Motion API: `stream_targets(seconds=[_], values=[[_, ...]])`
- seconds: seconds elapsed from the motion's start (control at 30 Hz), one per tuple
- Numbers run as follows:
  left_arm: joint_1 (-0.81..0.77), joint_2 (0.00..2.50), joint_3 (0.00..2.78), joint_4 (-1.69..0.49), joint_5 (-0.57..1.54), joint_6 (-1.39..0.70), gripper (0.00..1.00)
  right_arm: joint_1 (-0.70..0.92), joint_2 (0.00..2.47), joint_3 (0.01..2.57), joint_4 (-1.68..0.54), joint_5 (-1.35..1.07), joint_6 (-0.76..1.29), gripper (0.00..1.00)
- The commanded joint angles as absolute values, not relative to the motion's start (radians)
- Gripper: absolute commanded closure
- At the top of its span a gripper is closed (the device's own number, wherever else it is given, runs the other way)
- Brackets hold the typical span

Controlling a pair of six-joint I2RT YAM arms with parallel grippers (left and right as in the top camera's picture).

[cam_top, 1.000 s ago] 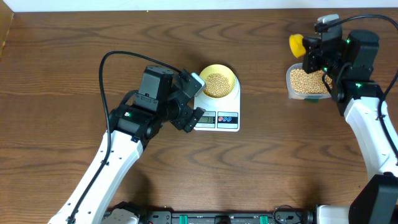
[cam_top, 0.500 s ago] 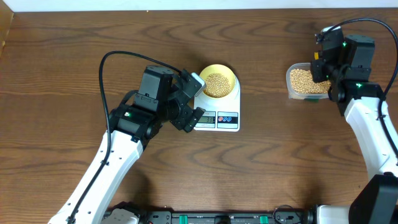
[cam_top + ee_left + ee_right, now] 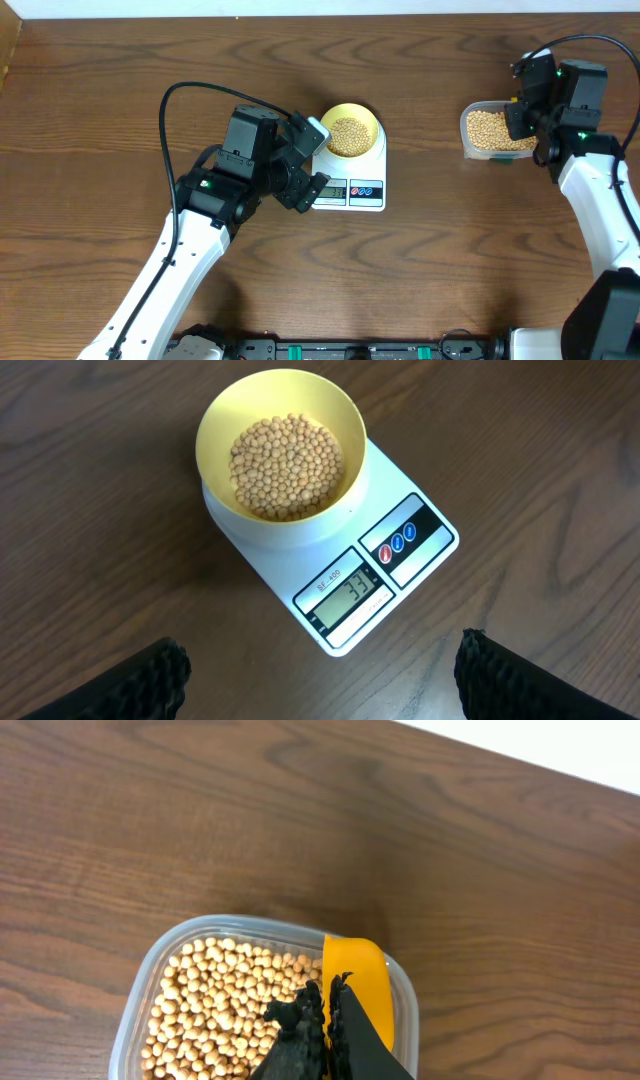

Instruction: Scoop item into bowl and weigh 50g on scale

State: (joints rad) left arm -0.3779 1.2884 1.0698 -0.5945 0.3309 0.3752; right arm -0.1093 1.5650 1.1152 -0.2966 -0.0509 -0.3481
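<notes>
The pale-yellow bowl (image 3: 350,133) (image 3: 215,420) sits on the white scale (image 3: 365,190) (image 3: 410,540) and holds a layer of tan beans (image 3: 287,465). The scale's display reads 33. My left gripper (image 3: 312,165) (image 3: 320,680) hovers just left of the scale, open and holding nothing. My right gripper (image 3: 520,105) (image 3: 325,1010) is shut on the yellow scoop (image 3: 360,980). The scoop is above the clear tub (image 3: 490,130) (image 3: 135,1010), at the right edge of the beans (image 3: 220,1000) that fill it. In the overhead view the arm hides the scoop.
Brown wooden table (image 3: 450,260) all round. The tub stands at the far right, close to the table's back edge (image 3: 560,760). The left arm's black cable (image 3: 180,95) loops above the table on the left.
The right arm has swung the yellow scoop from above the tub's back left corner to above its back right part. The left arm, the bowl and the scale have not moved.
</notes>
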Motion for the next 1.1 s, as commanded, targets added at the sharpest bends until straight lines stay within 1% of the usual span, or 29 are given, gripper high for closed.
stream_targets(seconds=[0.0, 0.13, 0.47, 0.63, 0.73, 0.9, 1.07], values=[[-0.379, 1.274, 1.063, -0.594, 0.331, 0.392, 0.13, -0.112, 1.604, 1.116, -0.309, -0.062, -0.356, 0.99], [-0.379, 1.274, 1.063, -0.594, 0.331, 0.392, 0.13, -0.112, 1.637, 1.116, -0.334, -0.073, -0.356, 0.99], [-0.379, 1.274, 1.063, -0.594, 0.331, 0.392, 0.13, -0.113, 1.641, 1.116, -0.344, -0.329, -0.355, 0.99], [-0.379, 1.274, 1.063, -0.594, 0.331, 0.392, 0.13, -0.121, 1.641, 1.116, -0.344, -0.358, -0.316, 0.99], [-0.379, 1.274, 1.063, -0.593, 0.331, 0.392, 0.13, -0.146, 1.641, 1.116, -0.344, -0.375, -0.265, 0.99], [-0.379, 1.274, 1.063, -0.594, 0.331, 0.392, 0.13, -0.210, 1.641, 1.116, -0.344, -0.538, -0.241, 0.99], [-0.379, 1.274, 1.063, -0.594, 0.331, 0.392, 0.13, -0.261, 1.641, 1.116, -0.345, -0.646, -0.202, 0.99]])
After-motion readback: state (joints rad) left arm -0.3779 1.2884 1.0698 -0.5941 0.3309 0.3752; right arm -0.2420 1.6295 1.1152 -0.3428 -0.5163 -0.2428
